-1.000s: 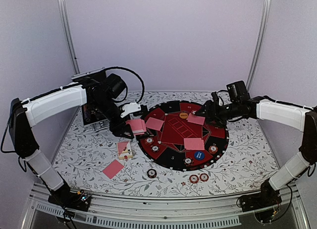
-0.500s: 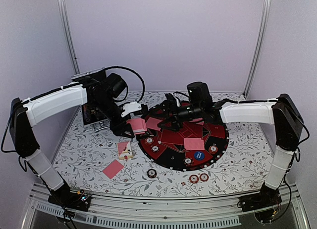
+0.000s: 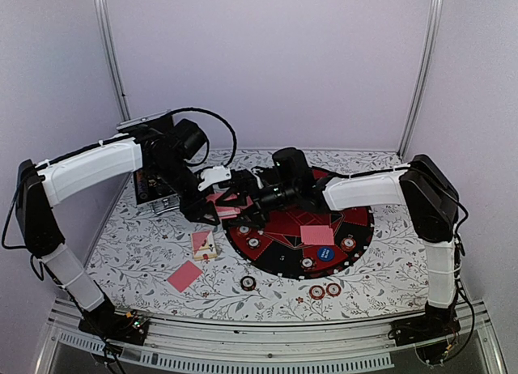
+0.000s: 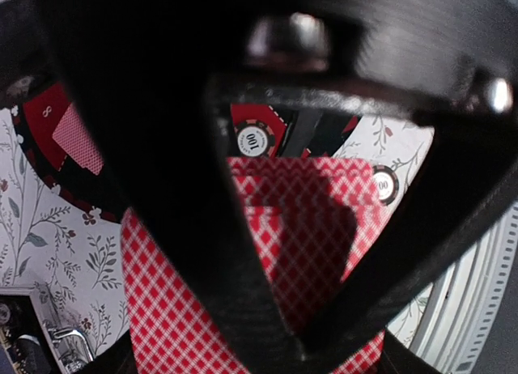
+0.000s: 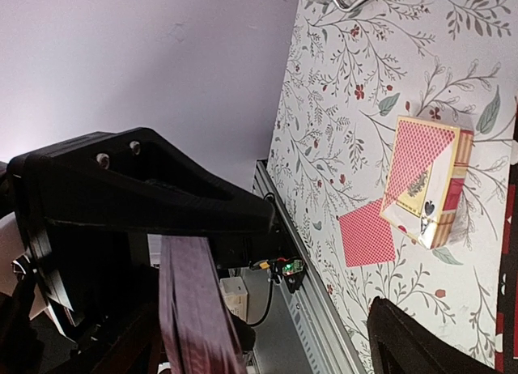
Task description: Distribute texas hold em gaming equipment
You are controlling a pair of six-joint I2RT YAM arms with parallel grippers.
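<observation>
My left gripper (image 3: 214, 209) is shut on a deck of pink-backed cards (image 3: 224, 204), held above the table by the left edge of the round red-and-black mat (image 3: 360, 228). In the left wrist view the fingers (image 4: 202, 252) clamp the deck (image 4: 162, 309). My right gripper (image 3: 242, 204) reaches across the mat to the deck, jaws open. In the right wrist view the deck's edge (image 5: 194, 309) stands between its fingers (image 5: 429, 342). A pink card (image 3: 316, 234), a blue button (image 3: 324, 252) and chips (image 3: 253, 243) lie on the mat.
A card box (image 3: 204, 244) and a single pink card (image 3: 184, 275) lie left of the mat, also seen in the right wrist view (image 5: 429, 184). Three chips (image 3: 316, 292) lie near the front edge. The black case (image 3: 152, 188) stands behind the left arm.
My right arm has swung left across the mat from its far right side to the deck in the left gripper. The left arm and deck have stayed still.
</observation>
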